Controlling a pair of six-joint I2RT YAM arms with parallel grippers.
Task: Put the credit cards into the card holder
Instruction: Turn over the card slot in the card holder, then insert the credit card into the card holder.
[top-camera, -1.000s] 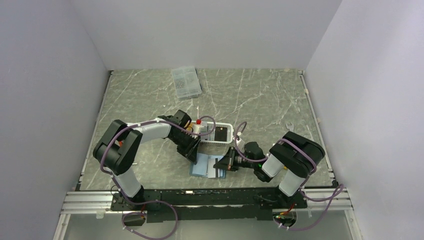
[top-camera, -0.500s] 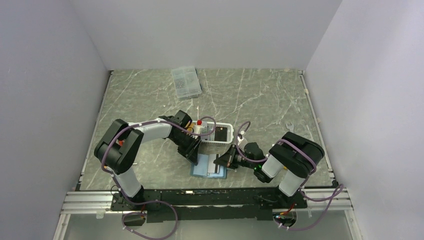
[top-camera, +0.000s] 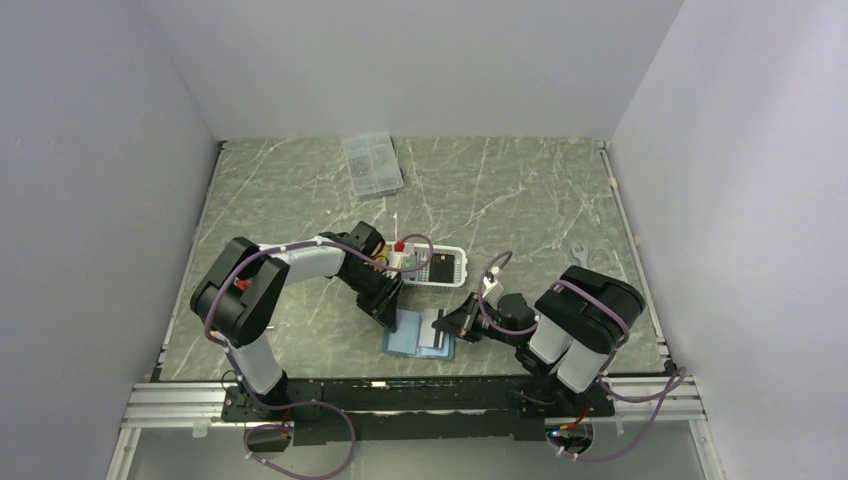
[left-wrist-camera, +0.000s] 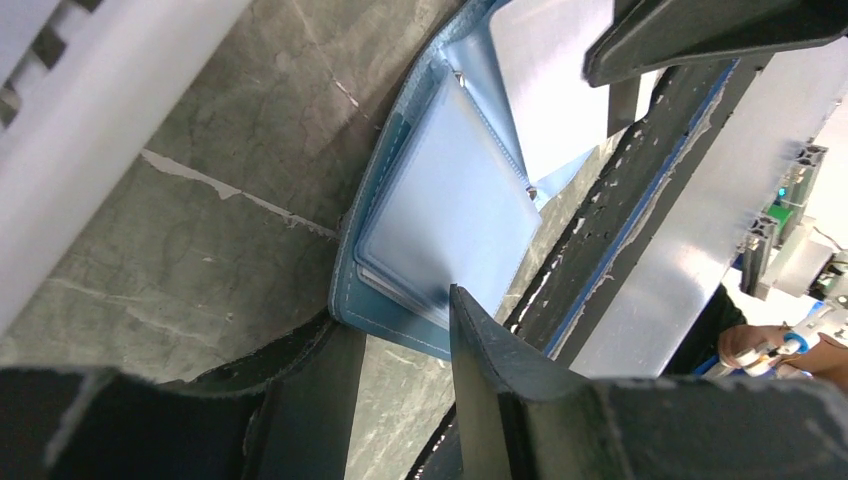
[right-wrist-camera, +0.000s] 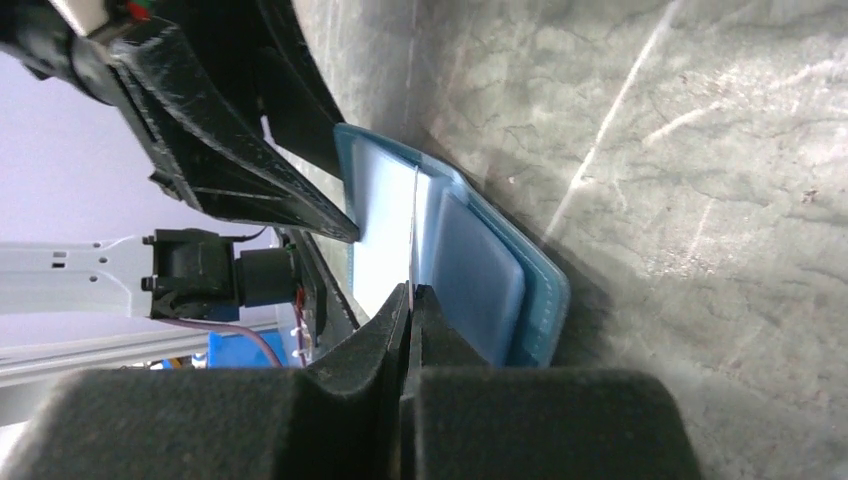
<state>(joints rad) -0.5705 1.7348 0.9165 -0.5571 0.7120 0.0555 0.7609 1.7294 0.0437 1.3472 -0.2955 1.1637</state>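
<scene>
**Teal card holder (top-camera: 405, 341) open between both grippers**

Location: the card holder lies flat on the marbled table (top-camera: 520, 200), near its front edge and just in front of the white basket (top-camera: 441, 268). The left gripper (left-wrist-camera: 400, 320) has its jaws part-open astride one corner of the holder; clamping cannot be confirmed. The right gripper (right-wrist-camera: 410, 295) is pinched tight on a pale credit card (left-wrist-camera: 550, 90), held over the light blue sleeves

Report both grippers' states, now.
Left gripper: open, fingertips straddling the card holder corner.
Right gripper: shut on a pale credit card.
</scene>
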